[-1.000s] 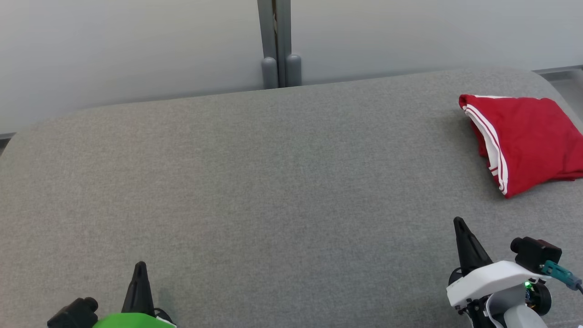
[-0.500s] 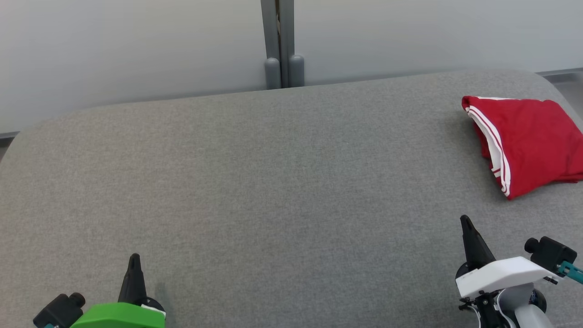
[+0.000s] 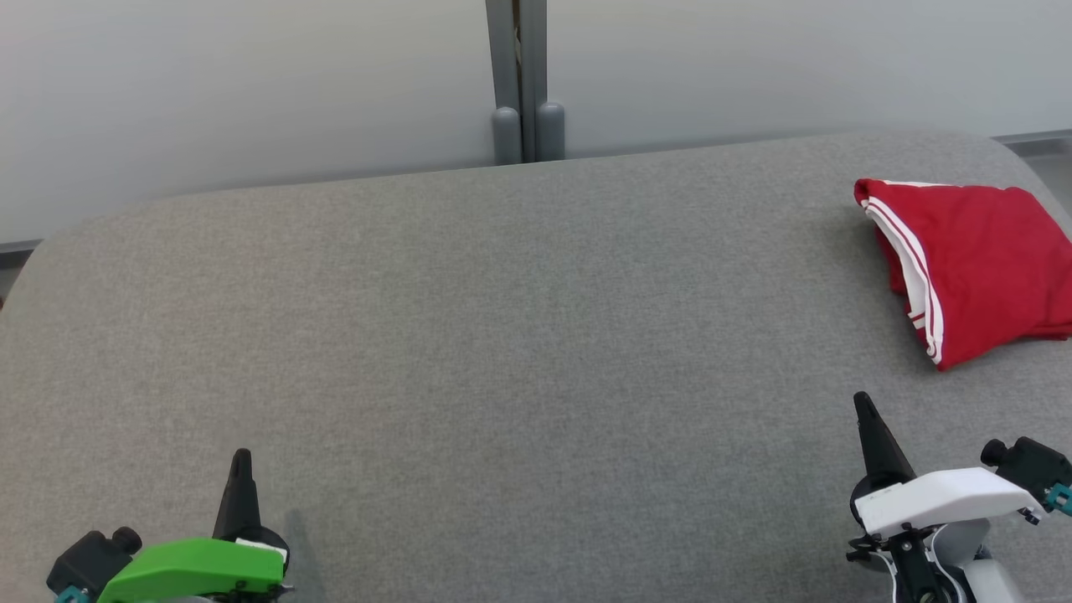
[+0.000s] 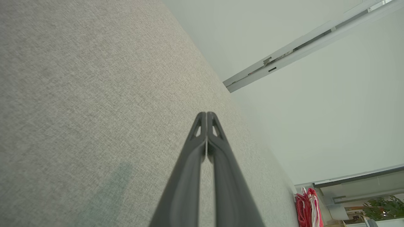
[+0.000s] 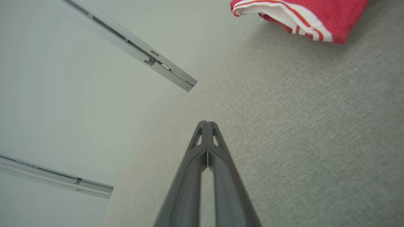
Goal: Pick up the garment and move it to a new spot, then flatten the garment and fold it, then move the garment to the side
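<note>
Both claws are pressed together and empty. The left claw [image 3: 241,461] hovers over the near left of the grey fabric-covered worktop [image 3: 502,335], and the right claw [image 3: 864,406] over its near right. The folded red garment with white side stripes [image 3: 980,268] lies apart from the right claw, by the far right edge. Folding and setting aside look done, so I judge that only parking the arms is left.
</note>
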`<state>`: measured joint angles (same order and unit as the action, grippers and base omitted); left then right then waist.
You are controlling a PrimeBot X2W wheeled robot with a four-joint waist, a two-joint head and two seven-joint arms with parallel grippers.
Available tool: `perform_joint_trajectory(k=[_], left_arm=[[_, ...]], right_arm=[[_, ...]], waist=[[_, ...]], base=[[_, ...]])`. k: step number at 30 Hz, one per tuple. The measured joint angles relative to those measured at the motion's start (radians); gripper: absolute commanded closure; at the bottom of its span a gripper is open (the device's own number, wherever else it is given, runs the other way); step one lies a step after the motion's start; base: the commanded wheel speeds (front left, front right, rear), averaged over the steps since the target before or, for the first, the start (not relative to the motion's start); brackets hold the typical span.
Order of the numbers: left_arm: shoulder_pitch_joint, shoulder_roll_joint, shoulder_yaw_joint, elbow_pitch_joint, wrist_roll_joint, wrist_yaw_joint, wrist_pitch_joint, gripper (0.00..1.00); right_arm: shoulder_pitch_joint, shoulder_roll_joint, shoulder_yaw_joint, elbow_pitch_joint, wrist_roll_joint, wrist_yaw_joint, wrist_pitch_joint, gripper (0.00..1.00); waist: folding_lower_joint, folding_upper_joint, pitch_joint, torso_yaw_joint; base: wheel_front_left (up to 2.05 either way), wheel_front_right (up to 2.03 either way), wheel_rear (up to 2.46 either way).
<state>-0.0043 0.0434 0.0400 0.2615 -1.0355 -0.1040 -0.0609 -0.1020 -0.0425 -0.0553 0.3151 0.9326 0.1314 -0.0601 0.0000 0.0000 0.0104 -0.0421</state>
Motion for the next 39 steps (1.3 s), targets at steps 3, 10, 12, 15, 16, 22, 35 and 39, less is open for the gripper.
perform_joint_trajectory(k=[3, 10, 12, 15, 16, 22, 35, 39], left_arm=[[-0.007, 0.000, 0.004, -0.003, -0.030, 0.000, 0.009, 1.00], [-0.015, 0.000, 0.015, -0.006, -0.096, 0.000, 0.031, 1.00], [-0.021, 0.000, 0.017, -0.008, -0.116, 0.000, 0.036, 1.00], [-0.027, 0.000, 0.020, -0.010, -0.145, 0.000, 0.044, 1.00], [-0.028, 0.000, 0.021, -0.011, -0.151, 0.000, 0.047, 1.00], [-0.033, 0.000, 0.027, -0.015, -0.205, 0.000, 0.061, 1.00], [-0.052, 0.001, 0.041, -0.023, -0.304, 0.000, 0.095, 1.00], [-0.056, 0.001, 0.045, -0.025, -0.334, 0.000, 0.104, 1.00]], right_arm=[[0.000, 0.000, -0.003, -0.003, 0.034, 0.000, 0.009, 1.00], [-0.002, -0.001, -0.010, -0.010, 0.113, 0.000, 0.028, 1.00], [-0.002, -0.001, -0.012, -0.012, 0.137, 0.000, 0.035, 1.00], [-0.003, -0.001, -0.015, -0.014, 0.167, 0.000, 0.044, 1.00], [-0.003, -0.001, -0.016, -0.015, 0.177, 0.000, 0.046, 1.00], [-0.007, -0.002, -0.022, -0.020, 0.239, 0.000, 0.061, 1.00], [-0.010, -0.003, -0.032, -0.030, 0.360, 0.000, 0.095, 1.00], [-0.011, -0.003, -0.035, -0.034, 0.393, 0.000, 0.102, 1.00]], waist=[[0.0000, 0.0000, 0.000, 0.002], [0.0000, 0.0000, -0.001, 0.005], [0.0000, 0.0000, -0.002, 0.007], [0.0000, 0.0000, -0.002, 0.008], [0.0000, 0.0000, -0.002, 0.009], [0.0000, 0.0000, -0.003, 0.012], [0.0000, 0.0000, -0.005, 0.019], [0.0000, 0.0000, -0.006, 0.021]], base=[[0.00, 0.00, 0.00], [0.00, 0.00, 0.00], [0.00, 0.00, 0.00], [0.00, 0.00, 0.00], [0.00, 0.00, 0.00], [0.00, 0.00, 0.00], [0.00, 0.00, 0.00], [0.00, 0.00, 0.00]])
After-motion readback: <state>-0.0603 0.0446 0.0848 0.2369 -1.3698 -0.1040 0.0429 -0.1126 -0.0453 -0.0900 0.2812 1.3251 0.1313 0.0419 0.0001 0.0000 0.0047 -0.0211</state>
